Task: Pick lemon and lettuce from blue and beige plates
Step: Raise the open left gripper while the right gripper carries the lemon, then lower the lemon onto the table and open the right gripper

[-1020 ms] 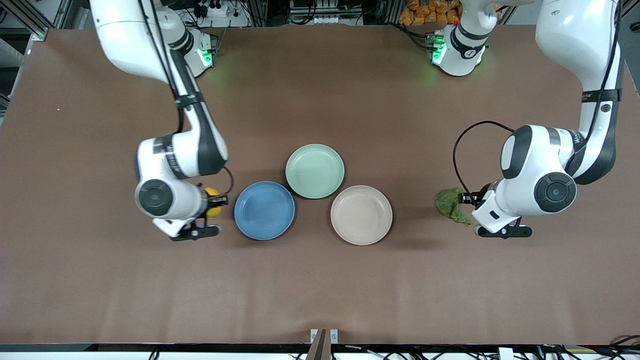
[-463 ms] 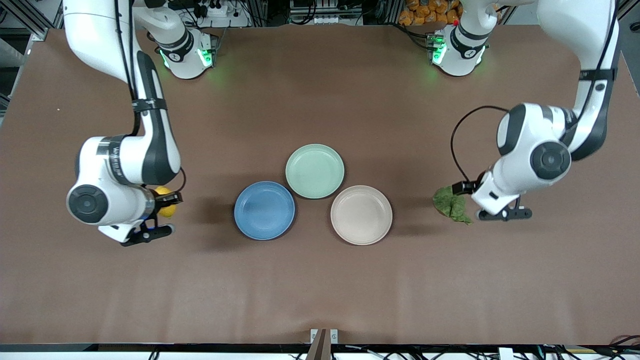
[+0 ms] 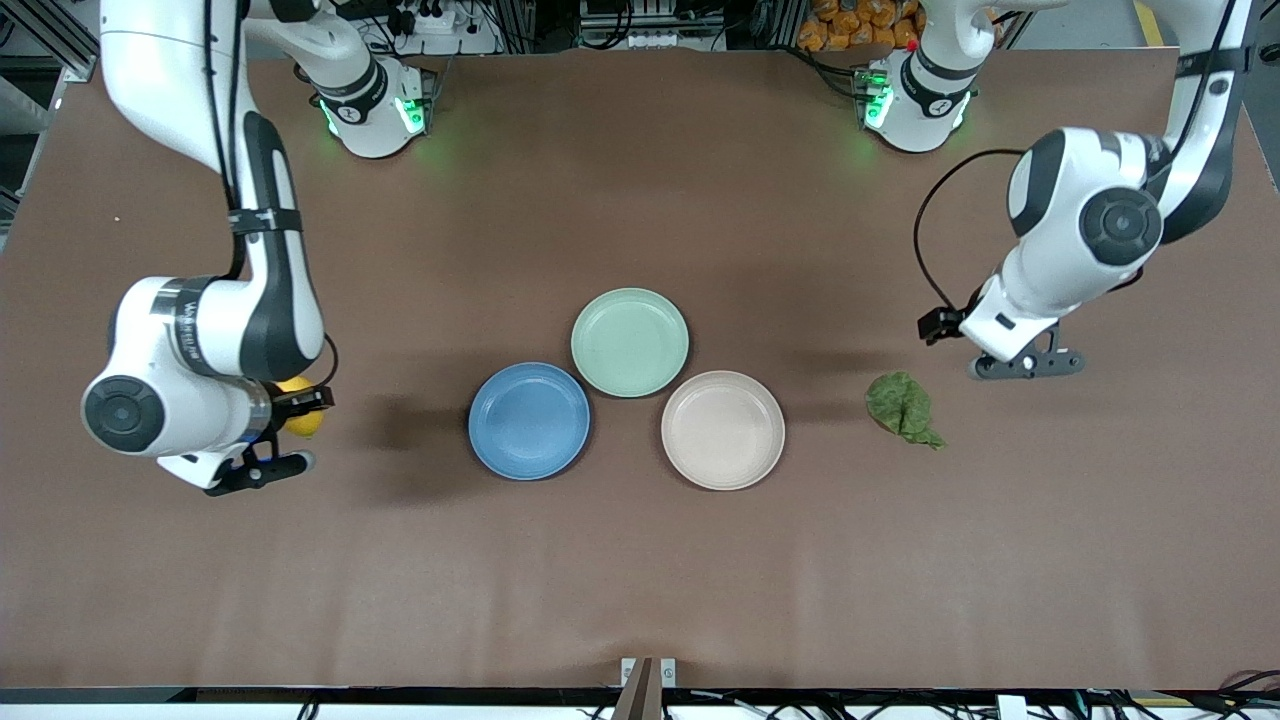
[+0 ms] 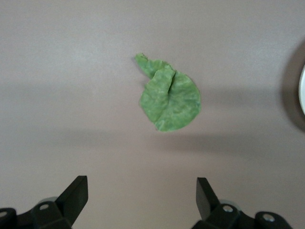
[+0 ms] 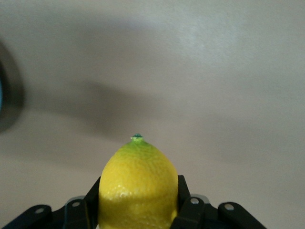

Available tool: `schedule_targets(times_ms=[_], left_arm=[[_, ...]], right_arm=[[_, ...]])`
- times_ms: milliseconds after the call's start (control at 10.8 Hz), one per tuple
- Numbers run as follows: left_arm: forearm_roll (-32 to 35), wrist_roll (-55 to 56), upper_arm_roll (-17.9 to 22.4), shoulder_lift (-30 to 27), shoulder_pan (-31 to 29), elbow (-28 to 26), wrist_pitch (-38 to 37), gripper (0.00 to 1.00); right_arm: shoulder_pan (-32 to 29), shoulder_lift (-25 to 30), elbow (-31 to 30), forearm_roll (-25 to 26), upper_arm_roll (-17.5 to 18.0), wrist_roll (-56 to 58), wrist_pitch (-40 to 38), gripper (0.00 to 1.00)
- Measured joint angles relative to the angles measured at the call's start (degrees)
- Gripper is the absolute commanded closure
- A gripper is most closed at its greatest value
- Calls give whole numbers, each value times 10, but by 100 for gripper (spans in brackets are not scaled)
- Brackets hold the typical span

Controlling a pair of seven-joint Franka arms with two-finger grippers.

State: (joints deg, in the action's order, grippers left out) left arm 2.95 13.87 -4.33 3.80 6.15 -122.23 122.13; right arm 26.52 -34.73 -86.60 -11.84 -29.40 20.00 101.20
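Yellow lemon [image 5: 137, 183], dark green lettuce [image 3: 903, 407], blue plate [image 3: 529, 421], beige plate [image 3: 722, 430].

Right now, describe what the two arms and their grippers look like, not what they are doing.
Both arms are glossy white with dark grey joint sections and round dark caps. A black cable loops to each wrist. The bases glow green. The left gripper and the right gripper have black fingers, with a black camera bracket beside each.
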Motion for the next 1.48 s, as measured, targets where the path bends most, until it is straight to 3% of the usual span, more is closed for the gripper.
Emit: schedule_targets(times_ms=[185, 741, 1112, 1483], left_arm=[[0, 0, 0, -18, 0, -6, 20, 0], [0, -5, 1, -66, 0, 58, 35, 0], [-4, -29, 0, -86, 1, 165, -126, 0], [-29, -29, -1, -80, 4, 239, -196, 0]], right_arm=[[-43, 3, -12, 0, 24, 20, 28, 94], [-96, 84, -201, 7, 90, 24, 222, 94], [-133, 104, -313, 8, 139, 24, 362, 94], [-157, 102, -349, 9, 156, 24, 421, 92]])
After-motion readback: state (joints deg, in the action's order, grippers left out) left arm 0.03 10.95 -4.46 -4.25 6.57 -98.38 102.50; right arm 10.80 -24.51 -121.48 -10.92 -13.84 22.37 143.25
